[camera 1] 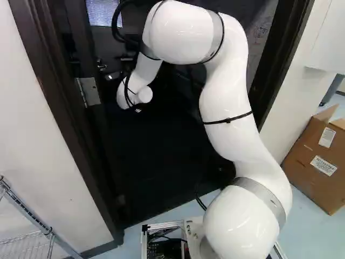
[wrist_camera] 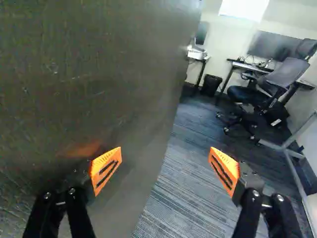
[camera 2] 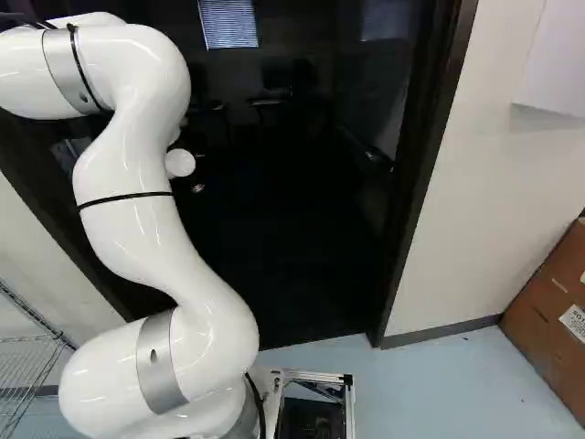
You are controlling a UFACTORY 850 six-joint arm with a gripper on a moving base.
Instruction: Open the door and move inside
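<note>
A tall, dark brown, flat-panelled door stands open into an office, its metal hinge plate catching the light. A white, smooth-jointed robot arm stretches toward the opening. Beside the door's broad face, the black two-fingered claw is spread wide, its orange pads apart and gripping nothing; whether one finger touches the panel is impossible to tell. Past the door's edge lies striped grey carpet, with a dark wheeled office chair and a small black bin beyond. On the near side of the door, well apart from it, sits a brown cardboard box.
</note>
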